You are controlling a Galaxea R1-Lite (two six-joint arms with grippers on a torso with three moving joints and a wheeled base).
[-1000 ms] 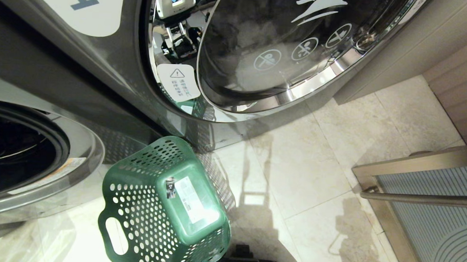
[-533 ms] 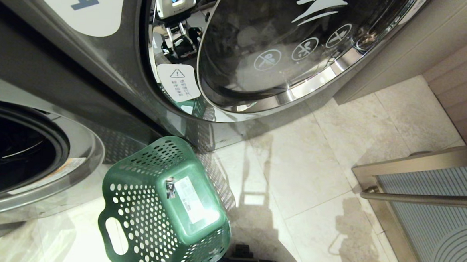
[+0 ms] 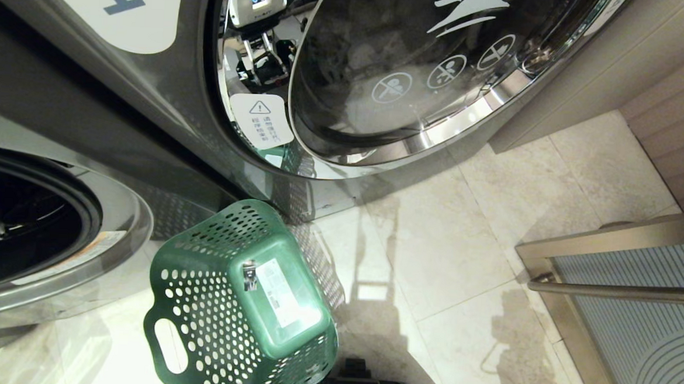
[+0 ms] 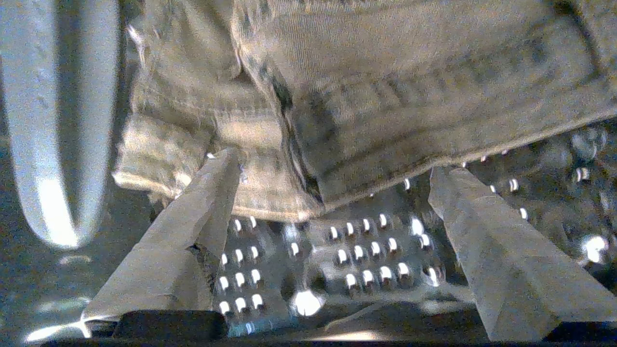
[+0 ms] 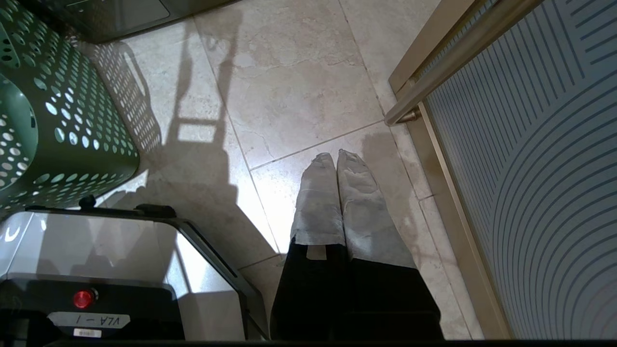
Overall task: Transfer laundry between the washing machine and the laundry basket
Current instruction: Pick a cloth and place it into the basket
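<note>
The laundry [image 4: 385, 86], a grey-beige bundle with darker patches, lies on the perforated metal wall of a drum [image 4: 366, 255]. My left gripper [image 4: 332, 164] is open at its lower edge. One finger [image 4: 193, 226] overlaps the cloth hem and the other finger [image 4: 487, 250] stands clear beside it, with nothing held. The washing machine [image 3: 82, 243] shows at the left of the head view as an open dark drum. The laundry basket [image 3: 242, 304], dark green and perforated, stands upright on the floor, its stickered inside bottom showing. My right gripper [image 5: 336, 153] hangs shut over the tiles.
A second machine marked "1" with a chrome-rimmed glass door [image 3: 412, 73] stands just behind the basket. A metal rail [image 3: 623, 291] and a striped panel [image 5: 540, 168] bound the floor on the right. My own base [image 5: 96, 270] sits beside the basket [image 5: 58, 96].
Inside the open drum a small pale part has shifted slightly up and to the right. Faint shapes in the glass door have shifted too. The basket and the right arm have not moved.
</note>
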